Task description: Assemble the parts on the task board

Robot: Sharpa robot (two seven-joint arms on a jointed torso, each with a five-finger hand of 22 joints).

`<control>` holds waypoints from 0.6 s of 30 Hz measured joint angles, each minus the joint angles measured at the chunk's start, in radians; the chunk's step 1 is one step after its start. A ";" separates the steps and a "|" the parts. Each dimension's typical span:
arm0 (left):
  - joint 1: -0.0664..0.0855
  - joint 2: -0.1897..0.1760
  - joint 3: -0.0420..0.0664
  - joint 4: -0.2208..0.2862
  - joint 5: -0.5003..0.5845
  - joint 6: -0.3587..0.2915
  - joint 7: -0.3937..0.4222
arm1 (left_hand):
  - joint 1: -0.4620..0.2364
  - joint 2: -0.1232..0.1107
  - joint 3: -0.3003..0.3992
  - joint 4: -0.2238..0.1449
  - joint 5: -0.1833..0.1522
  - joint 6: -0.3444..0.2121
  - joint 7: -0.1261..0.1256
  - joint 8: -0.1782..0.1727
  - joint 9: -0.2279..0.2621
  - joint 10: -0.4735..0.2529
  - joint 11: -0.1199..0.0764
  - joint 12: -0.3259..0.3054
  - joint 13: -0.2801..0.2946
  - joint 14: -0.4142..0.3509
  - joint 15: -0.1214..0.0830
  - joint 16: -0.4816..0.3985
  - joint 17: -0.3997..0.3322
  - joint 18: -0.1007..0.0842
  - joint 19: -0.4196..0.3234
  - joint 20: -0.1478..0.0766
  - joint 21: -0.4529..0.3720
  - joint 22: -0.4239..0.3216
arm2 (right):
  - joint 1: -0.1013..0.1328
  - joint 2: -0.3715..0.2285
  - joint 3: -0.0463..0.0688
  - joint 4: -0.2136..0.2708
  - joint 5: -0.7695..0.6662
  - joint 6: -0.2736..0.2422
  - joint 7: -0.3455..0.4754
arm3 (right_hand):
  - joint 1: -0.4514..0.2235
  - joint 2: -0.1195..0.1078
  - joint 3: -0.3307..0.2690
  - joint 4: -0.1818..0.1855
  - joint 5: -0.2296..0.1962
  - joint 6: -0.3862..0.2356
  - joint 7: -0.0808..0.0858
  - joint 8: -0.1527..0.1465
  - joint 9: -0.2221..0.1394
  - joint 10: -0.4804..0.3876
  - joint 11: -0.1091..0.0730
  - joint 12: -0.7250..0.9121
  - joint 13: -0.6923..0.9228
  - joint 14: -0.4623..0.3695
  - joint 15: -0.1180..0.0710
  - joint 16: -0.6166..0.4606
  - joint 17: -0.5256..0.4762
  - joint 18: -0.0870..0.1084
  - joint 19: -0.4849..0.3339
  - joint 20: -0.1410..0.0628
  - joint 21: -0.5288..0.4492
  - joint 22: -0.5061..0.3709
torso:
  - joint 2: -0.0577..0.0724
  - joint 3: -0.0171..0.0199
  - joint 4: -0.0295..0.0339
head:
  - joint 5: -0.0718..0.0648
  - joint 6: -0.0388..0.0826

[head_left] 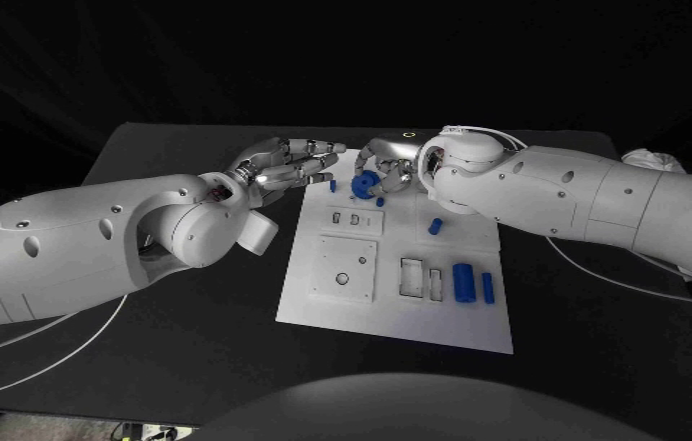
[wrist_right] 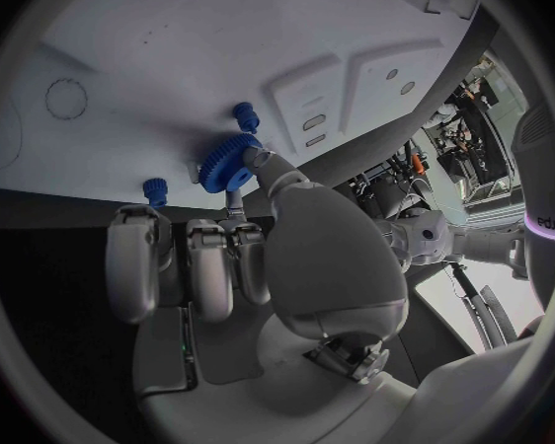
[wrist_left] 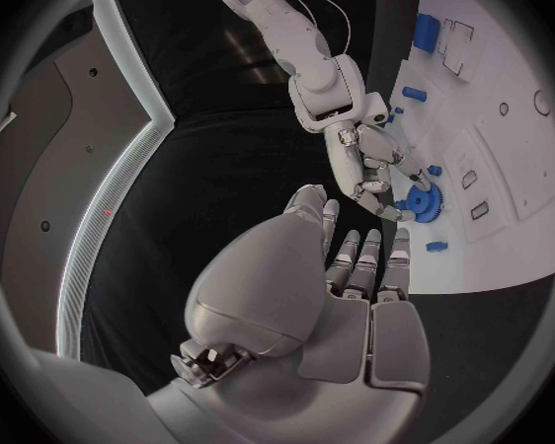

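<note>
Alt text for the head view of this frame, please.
The right hand holds a blue gear at the far end of a white task board, with the open left hand beside it. Small blue parts lie on the board.

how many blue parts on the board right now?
At least 7: gear pinched by the right robot hand; one peg left of it, another peg just nearer; short piece mid-board; large cylinder and slim cylinder by the task board's right edge. At least one more is behind that hand.
</note>
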 measured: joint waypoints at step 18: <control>0.000 0.000 0.000 -0.001 0.000 0.001 -0.002 | 0.000 0.000 0.000 0.000 0.000 0.000 0.000 0.000 0.000 0.000 0.000 0.000 0.000 0.000 0.000 0.000 0.000 0.000 0.000 0.000 0.000 0.000 | -0.003 -0.006 -0.002 -0.013 0.017 -0.063 0.002 | -0.006 0.025 0.000 0.001 0.007 0.005 -0.001 0.002 -0.001 0.000 -0.007 0.000 0.000 -0.004 -0.004 0.000 0.000 0.000 -0.004 -0.003 -0.006 0.000 | -0.001 -0.0003 -0.0015 | 0.002 0.000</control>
